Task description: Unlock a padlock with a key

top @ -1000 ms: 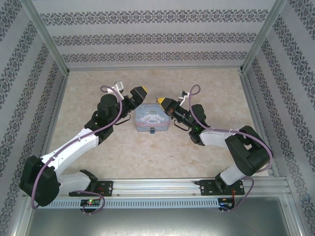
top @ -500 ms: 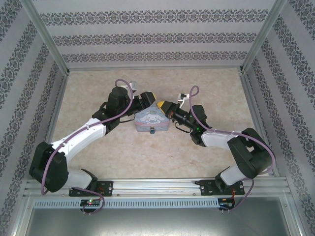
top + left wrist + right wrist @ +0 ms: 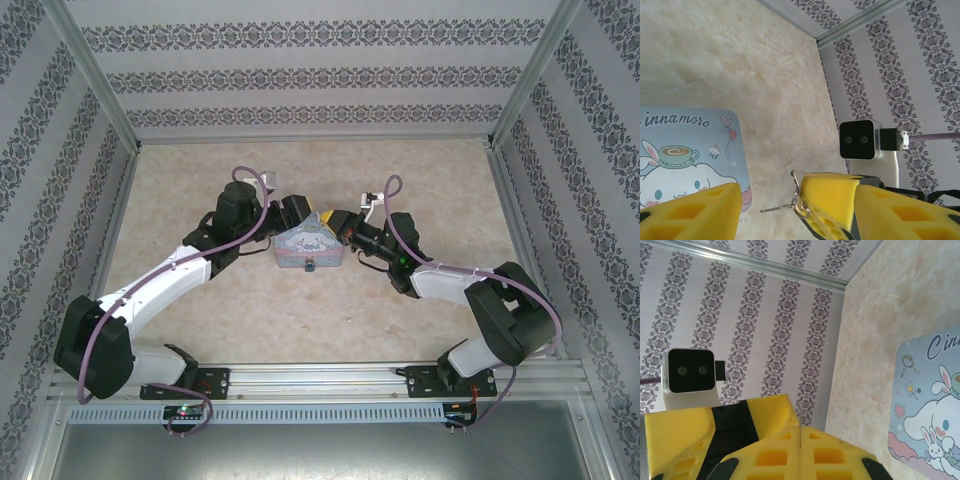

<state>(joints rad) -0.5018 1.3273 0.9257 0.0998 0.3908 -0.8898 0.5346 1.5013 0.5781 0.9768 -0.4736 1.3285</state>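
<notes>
Passing the key (image 3: 776, 208) between arms looks like the step in hand. The right gripper (image 3: 800, 440), clamped shut, pinches it low in the left wrist frame, and the left gripper (image 3: 306, 211) stands open around it. The next move calls for a square pinch on that thin shaft. The padlock (image 3: 310, 266) sits at the Cinnamoroll tin's (image 3: 300, 245) lower edge, centre of the top frame.

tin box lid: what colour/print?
Pastel blue tin box lid with a white long-eared cartoon character, teacup and balloons. Clearest in the left wrist view.
</notes>
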